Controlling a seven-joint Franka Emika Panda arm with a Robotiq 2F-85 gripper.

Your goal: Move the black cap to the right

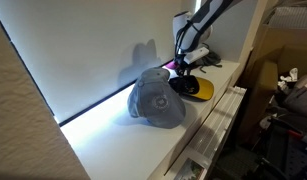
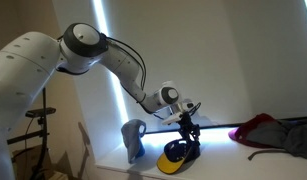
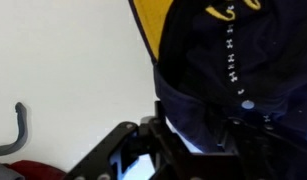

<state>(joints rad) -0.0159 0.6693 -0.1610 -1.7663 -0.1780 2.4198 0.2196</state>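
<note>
- The black cap (image 1: 192,87) is lying on the white bench (image 1: 113,150), its yellow brim showing, just beside the grey cap (image 1: 156,98).
- You are holding the hand (image 2: 187,138) low, right down at the cap's crown.
- In the wrist view the dark crown is filling the space in front of the hand; I cannot tell whether it is clamping the cap.

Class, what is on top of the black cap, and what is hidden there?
The gripper sits on the crown of the black cap. Its fingertips cannot be made out against the dark fabric, so whether they pinch it is unclear.
</note>
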